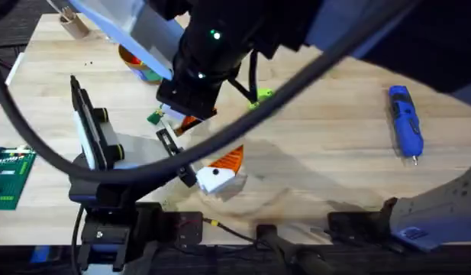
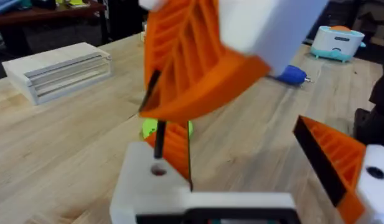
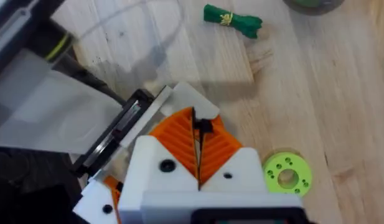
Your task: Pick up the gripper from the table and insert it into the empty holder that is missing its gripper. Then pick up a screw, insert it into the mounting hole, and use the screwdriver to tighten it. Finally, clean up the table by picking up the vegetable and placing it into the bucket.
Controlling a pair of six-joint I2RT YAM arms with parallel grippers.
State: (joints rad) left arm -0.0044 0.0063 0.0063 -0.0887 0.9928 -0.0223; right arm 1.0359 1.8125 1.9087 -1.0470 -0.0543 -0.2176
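My right gripper (image 1: 185, 121) (image 3: 198, 155) hangs low over the table's middle, its orange pads shut on a thin black screw (image 3: 201, 124) (image 2: 158, 134). Under it is my left gripper, the holder (image 3: 142, 112). I cannot tell the loose orange gripper piece apart from the arms' own pads. My left gripper (image 1: 218, 169) (image 2: 235, 140) sits open there, with nothing between its fingers. The dark-green vegetable (image 3: 232, 18) (image 1: 155, 117) lies on the wood nearby. The bucket (image 1: 136, 61) is half hidden behind the right arm. The blue screwdriver (image 1: 405, 121) (image 2: 291, 74) lies far right.
A round bright-green disc (image 3: 286, 173) (image 1: 262, 95) lies beside the right gripper. My left arm (image 1: 90, 134) rises at the left, with a green board (image 1: 10, 176) at the left edge. A pale slatted tray (image 2: 58, 68) lies farther back. Cables cross over the table.
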